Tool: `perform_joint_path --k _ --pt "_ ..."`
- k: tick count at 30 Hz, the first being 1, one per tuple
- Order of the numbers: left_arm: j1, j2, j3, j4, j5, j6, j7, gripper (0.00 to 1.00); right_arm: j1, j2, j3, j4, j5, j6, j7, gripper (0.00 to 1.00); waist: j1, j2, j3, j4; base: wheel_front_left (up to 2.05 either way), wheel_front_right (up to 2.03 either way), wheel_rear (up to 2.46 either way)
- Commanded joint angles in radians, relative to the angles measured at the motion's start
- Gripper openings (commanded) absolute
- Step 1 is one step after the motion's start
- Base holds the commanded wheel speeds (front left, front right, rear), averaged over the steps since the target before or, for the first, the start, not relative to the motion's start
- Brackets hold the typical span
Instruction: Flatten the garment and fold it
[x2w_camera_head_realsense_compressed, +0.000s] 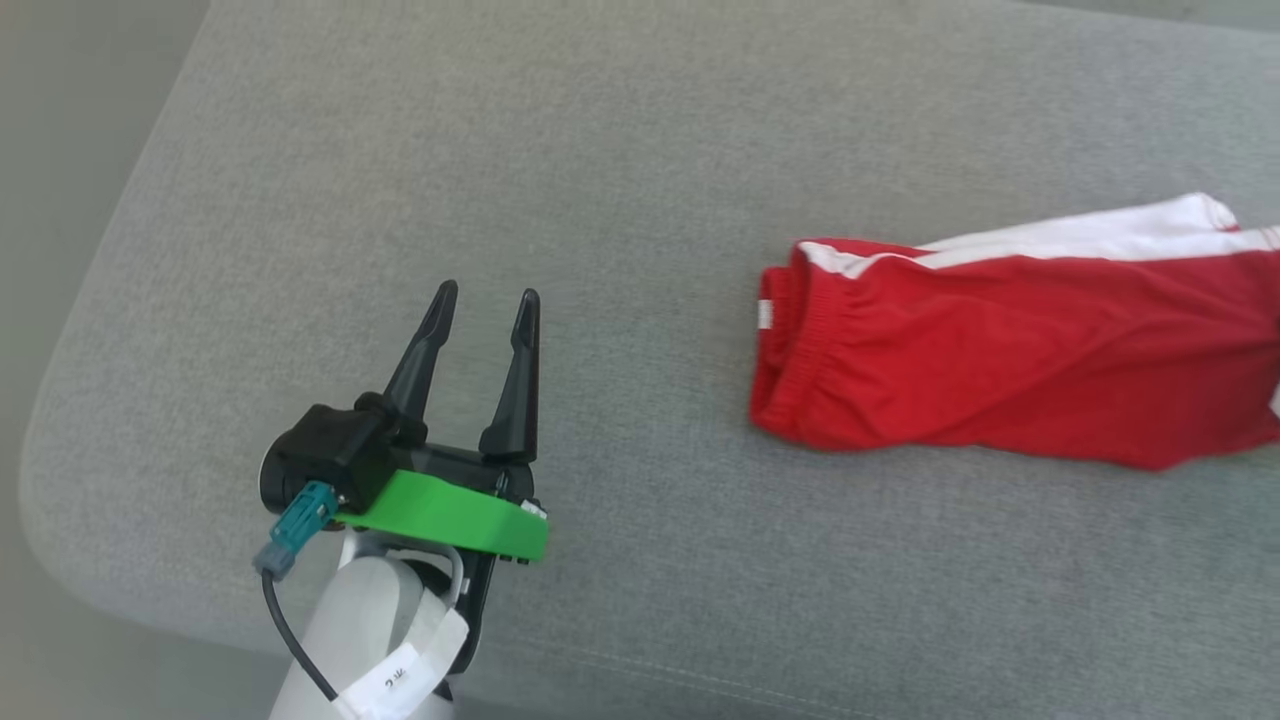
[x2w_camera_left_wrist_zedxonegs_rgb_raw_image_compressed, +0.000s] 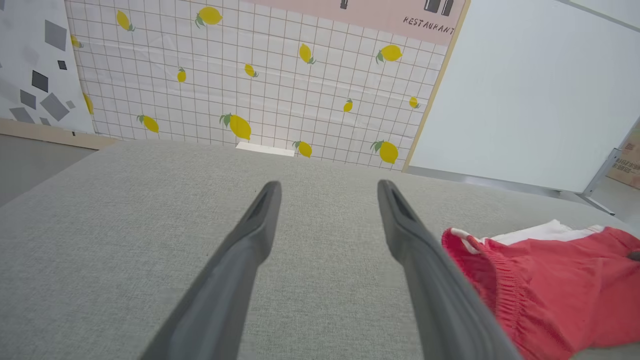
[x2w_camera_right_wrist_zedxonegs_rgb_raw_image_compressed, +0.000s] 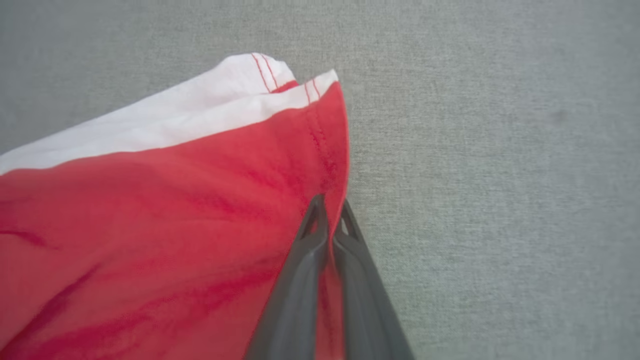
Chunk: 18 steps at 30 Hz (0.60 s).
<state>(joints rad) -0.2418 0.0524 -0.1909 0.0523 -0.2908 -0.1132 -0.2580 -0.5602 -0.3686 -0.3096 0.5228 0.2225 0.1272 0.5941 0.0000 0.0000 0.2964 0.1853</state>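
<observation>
The red shorts (x2w_camera_head_realsense_compressed: 1020, 350) lie on the grey cushion at the right of the head view, elastic waistband toward the left and a white stripe along the far edge. My left gripper (x2w_camera_head_realsense_compressed: 485, 300) hovers open over bare cushion well left of the waistband; the left wrist view shows its own gripper (x2w_camera_left_wrist_zedxonegs_rgb_raw_image_compressed: 327, 192) with the shorts (x2w_camera_left_wrist_zedxonegs_rgb_raw_image_compressed: 550, 285) to the right. In the right wrist view my right gripper (x2w_camera_right_wrist_zedxonegs_rgb_raw_image_compressed: 331, 210) is shut on the red hem edge of the shorts (x2w_camera_right_wrist_zedxonegs_rgb_raw_image_compressed: 150, 210), fabric pinched between the fingers.
The grey cushion (x2w_camera_head_realsense_compressed: 600, 180) has a rounded corner and edge at the left and near side. Beyond its far edge stands a lemon-print wall panel (x2w_camera_left_wrist_zedxonegs_rgb_raw_image_compressed: 260, 75) and a white board (x2w_camera_left_wrist_zedxonegs_rgb_raw_image_compressed: 525, 85).
</observation>
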Motion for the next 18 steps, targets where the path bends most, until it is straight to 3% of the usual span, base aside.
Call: perform_joint_path --k 1,6,9,13,18 --pt "0.013 -0.002 0.0 0.002 0.005 -0.005 -0.004 1.0 0.021 -0.003 -0.019 -0.016 -0.022 0.003 -0.008 0.0 0.0 0.0 -0.025 -0.025 0.0 0.0 0.0" --pt "0.012 -0.002 -0.009 0.007 0.004 -0.009 -0.004 1.0 0.063 0.011 -0.086 -0.083 -0.093 0.003 -0.013 0.0 0.0 0.0 -0.038 -0.033 0.0 0.0 0.0" --pt "0.012 -0.002 -0.012 0.008 0.003 -0.011 -0.004 1.0 0.075 0.028 -0.076 -0.128 -0.101 0.003 -0.001 0.0 0.0 0.0 -0.041 -0.033 0.0 0.0 0.0" --pt "0.01 -0.002 -0.019 0.009 0.002 -0.012 -0.004 1.0 0.076 0.05 -0.003 -0.213 -0.092 0.003 0.01 0.0 0.0 0.0 -0.042 -0.028 0.0 0.0 0.0" --pt "0.005 -0.002 -0.025 0.012 -0.005 -0.014 -0.004 1.0 0.084 0.06 0.173 -0.355 -0.077 0.003 0.037 0.0 0.0 0.0 -0.044 -0.007 0.0 0.0 0.0"
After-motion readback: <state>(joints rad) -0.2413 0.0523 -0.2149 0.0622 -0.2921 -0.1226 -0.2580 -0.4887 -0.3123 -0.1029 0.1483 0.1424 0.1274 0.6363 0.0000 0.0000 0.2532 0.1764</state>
